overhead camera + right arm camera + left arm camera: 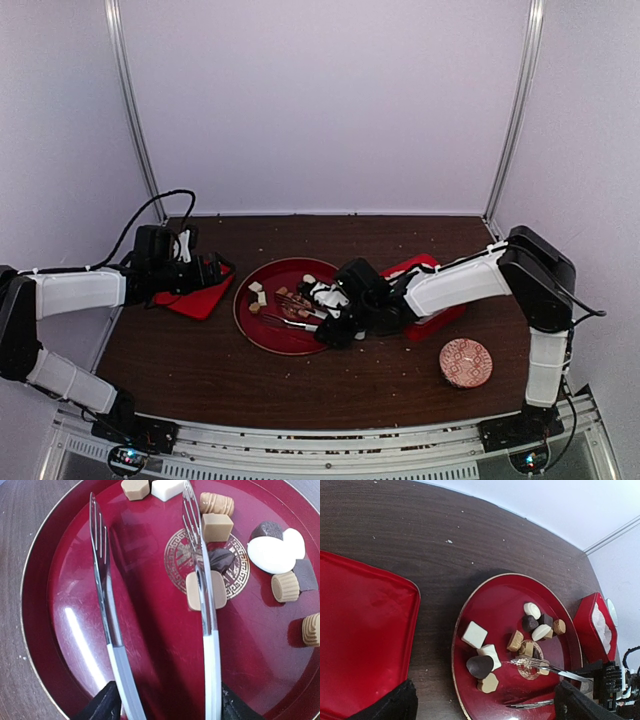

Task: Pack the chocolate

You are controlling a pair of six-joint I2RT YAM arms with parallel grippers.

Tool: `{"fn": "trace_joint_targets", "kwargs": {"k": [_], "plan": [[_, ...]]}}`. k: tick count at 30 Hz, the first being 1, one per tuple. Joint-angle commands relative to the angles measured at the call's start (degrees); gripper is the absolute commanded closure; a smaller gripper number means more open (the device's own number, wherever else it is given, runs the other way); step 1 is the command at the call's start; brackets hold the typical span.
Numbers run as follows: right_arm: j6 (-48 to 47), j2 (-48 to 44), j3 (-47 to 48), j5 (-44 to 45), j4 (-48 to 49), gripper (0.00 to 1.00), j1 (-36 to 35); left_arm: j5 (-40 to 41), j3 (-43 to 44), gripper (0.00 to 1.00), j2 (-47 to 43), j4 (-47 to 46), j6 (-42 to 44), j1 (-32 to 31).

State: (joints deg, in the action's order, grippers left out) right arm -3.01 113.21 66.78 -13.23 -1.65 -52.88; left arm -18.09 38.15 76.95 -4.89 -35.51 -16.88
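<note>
Well within plate (pixel 40 610) rim: tongs (pixel 206 610), chocolate (pixel 270 555).

Glossy red plate (pixel 150 630), polished metal tongs (pixel 109 615), matt dark wood-grain table (pixel 470 530); smooth chocolate (pixel 217 527)

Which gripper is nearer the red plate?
Right. The right gripper holds tongs over the plate; the left gripper hangs open beside its left rim, by the red tray.

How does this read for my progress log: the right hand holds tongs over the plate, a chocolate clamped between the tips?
Wrong on the clamp. The right hand holds tongs over the plate, but the right wrist view shows the tips apart with nothing between them; one only crosses over a tan chocolate.
</note>
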Motion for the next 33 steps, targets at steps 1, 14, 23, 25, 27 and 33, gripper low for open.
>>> {"fn": "trace_joint_targets", "kwargs": {"k": [1, 14, 23, 25, 27, 33], "plan": [[-0.58, -1.91, -1.44, -0.67, -2.87, 0.43, 0.66, 0.51, 1.58, 0.02, 0.46, -1.04, 0.09, -0.31], [1.03, -1.55, 0.79, -10.33, -3.94, 0.25, 3.12, 2.91, 2.63, 0.02, 0.73, 1.61, 0.48, -0.36], [-0.65, -9.84, -0.48, -3.39, -3.35, 0.00, 3.14, 4.64, 2.90, 0.02, -0.14, 2.60, 1.16, -0.50], [-0.96, -12.87, -2.45, -1.84, -0.76, 0.00, 3.11, 5.13, 2.77, 0.02, -0.50, 2.68, 1.40, -0.50], [-2.03, -16.15, -4.43, -0.57, 1.34, 0.00, 3.20, 5.77, 2.59, 0.02, -1.14, 2.69, 1.64, -0.52], [-8.06, -14.70, -2.06, -9.82, -6.50, 0.00, 4.66, 6.58, 0.71, 0.02, -4.38, 0.42, 2.25, -0.52]]}}
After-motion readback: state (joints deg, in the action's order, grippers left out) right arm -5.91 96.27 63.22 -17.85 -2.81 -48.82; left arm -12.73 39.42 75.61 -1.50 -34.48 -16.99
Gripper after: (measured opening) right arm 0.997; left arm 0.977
